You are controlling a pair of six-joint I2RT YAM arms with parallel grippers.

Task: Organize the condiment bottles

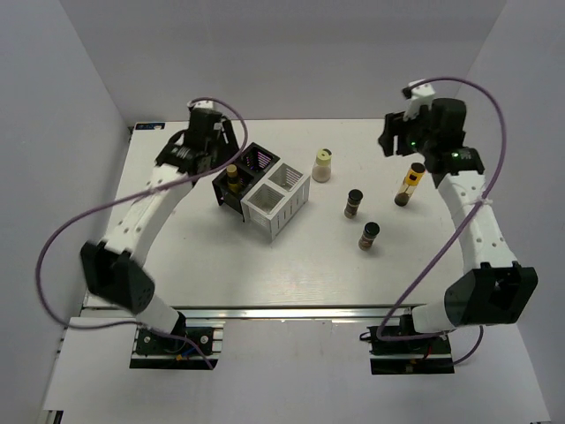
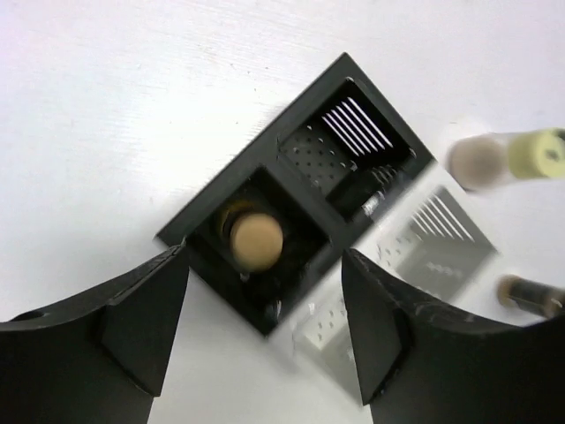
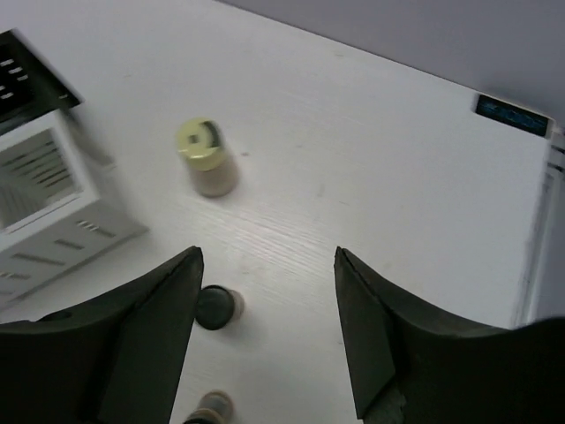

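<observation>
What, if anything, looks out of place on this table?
Nothing is spilled or broken. The black box and white box sit skewed to the edges of the table. The yellow bottle looks elongated, but it is standing upright.

one bottle (image 1: pixel 232 176) boxed; four bottles (image 1: pixel 353 202) standing outside.

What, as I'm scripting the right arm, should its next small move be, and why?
Probably lower the right gripper toward the yellow bottle: its fingers are open and empty, and that bottle is loose and nearest it.
</observation>
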